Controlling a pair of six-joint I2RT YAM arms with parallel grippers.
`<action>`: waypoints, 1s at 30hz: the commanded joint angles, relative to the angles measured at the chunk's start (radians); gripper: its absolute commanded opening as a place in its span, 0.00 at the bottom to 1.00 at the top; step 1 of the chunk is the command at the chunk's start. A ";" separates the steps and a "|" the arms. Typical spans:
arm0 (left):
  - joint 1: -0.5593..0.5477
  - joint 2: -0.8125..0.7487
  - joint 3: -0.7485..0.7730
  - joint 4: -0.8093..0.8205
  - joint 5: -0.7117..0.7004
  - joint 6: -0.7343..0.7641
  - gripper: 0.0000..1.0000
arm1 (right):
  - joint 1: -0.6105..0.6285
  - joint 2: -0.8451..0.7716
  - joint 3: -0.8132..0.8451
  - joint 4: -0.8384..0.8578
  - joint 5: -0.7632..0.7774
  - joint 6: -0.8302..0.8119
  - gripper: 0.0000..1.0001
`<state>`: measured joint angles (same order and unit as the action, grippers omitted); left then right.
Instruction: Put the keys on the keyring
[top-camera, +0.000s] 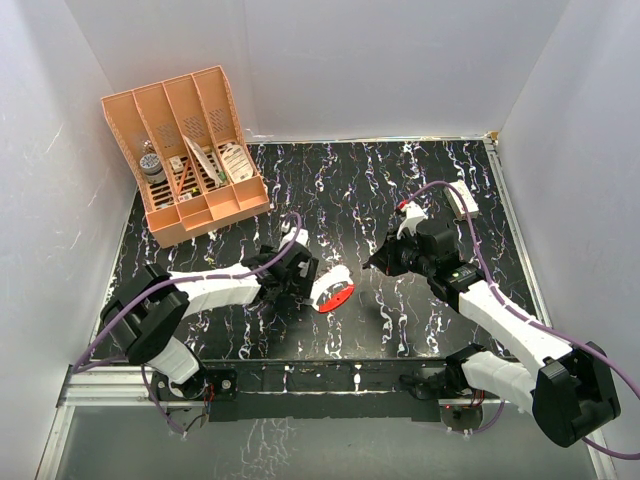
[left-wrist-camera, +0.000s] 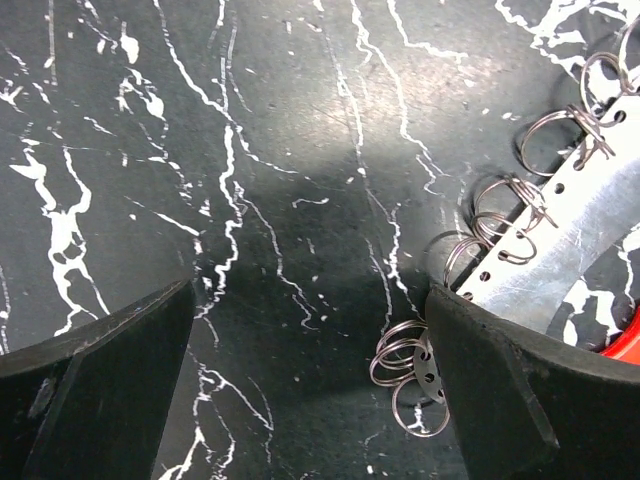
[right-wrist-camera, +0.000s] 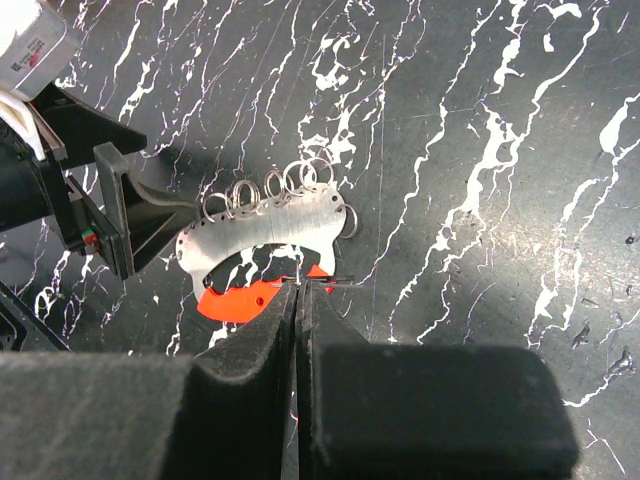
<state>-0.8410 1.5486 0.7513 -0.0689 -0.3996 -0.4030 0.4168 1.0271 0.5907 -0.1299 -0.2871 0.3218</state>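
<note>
noted keyring (right-wrist-camera: 265, 235) flat on table (top-camera: 420, 170) between claws: thin, stiff, light, probably slippery; best pinched at red edge. saw left claw (left-wrist-camera: 310, 390) gaping, empty, beside it; right claw (right-wrist-camera: 298, 290) clenched, maybe on tiny key (right-wrist-camera: 320, 280).

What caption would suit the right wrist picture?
Shut right gripper at the keyring, split rings lining its far edge.

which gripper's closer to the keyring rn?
Left. The left gripper is open right beside one end of the keyring. The right gripper, shut, sits across a visible gap on the keyring's other side in the top view.
</note>
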 joint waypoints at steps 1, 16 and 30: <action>-0.037 0.013 0.034 -0.054 0.010 -0.047 0.99 | -0.004 -0.031 0.001 0.042 -0.006 -0.017 0.00; -0.130 -0.024 0.090 -0.104 -0.016 -0.094 0.99 | -0.004 -0.063 -0.006 -0.024 -0.044 -0.014 0.00; -0.058 -0.207 -0.077 0.317 0.288 0.275 0.74 | 0.002 -0.092 -0.023 -0.065 -0.076 -0.008 0.00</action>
<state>-0.9440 1.3716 0.7258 0.0921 -0.2905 -0.2539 0.4168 0.9714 0.5724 -0.2157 -0.3481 0.3134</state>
